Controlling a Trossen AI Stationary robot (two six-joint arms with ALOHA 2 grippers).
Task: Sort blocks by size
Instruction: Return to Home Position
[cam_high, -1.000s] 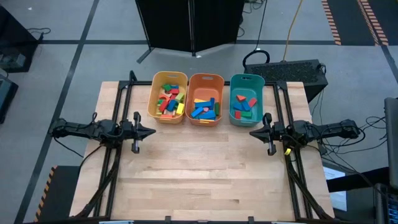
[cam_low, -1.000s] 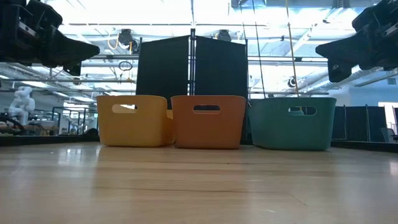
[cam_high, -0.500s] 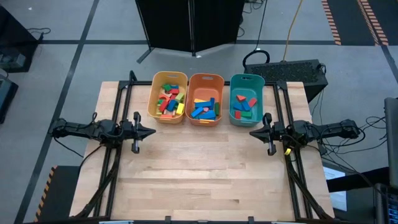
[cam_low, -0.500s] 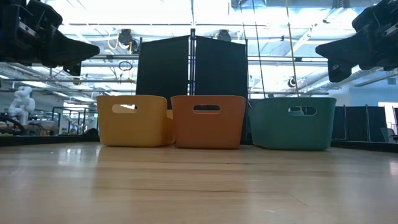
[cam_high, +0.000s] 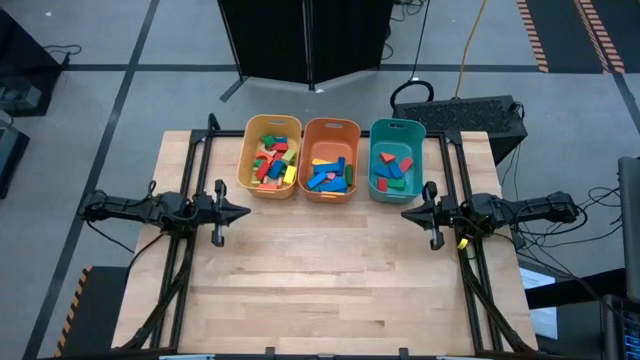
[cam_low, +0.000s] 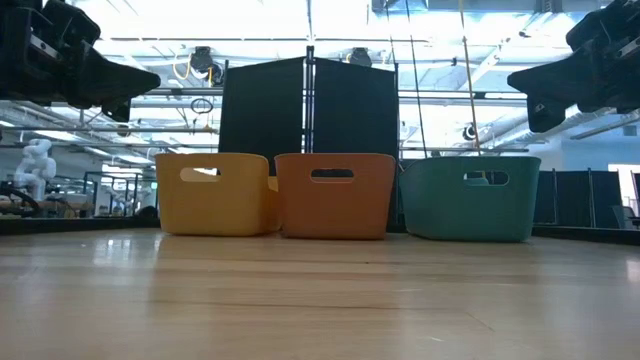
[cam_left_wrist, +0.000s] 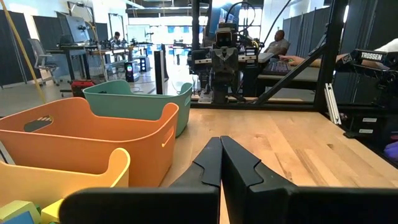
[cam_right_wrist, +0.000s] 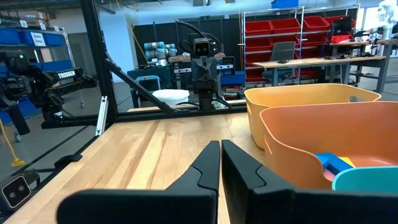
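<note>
Currently left hand (cam_high: 246, 211) and right hand (cam_high: 404, 213) are clenched, empty, flanking the space before the bins (cam_high: 331, 122); blocks (cam_high: 273, 161) lie inside, axes mixed.

Yellow bin (cam_high: 243, 160), orange bin (cam_high: 330, 122), teal bin (cam_high: 397, 124), multicoloured blocks (cam_high: 270, 165)

Underfoot: grey floor (cam_high: 90, 110), dark seams.
Behind: black screen (cam_low: 308, 105) past the table's (cam_high: 330, 280) far edge.
Overhead: bright ceiling lights (cam_low: 260, 20).
Storage: red racks (cam_right_wrist: 283, 31), desks (cam_right_wrist: 298, 62) before them.
Far off: seated person (cam_left_wrist: 278, 45).
</note>
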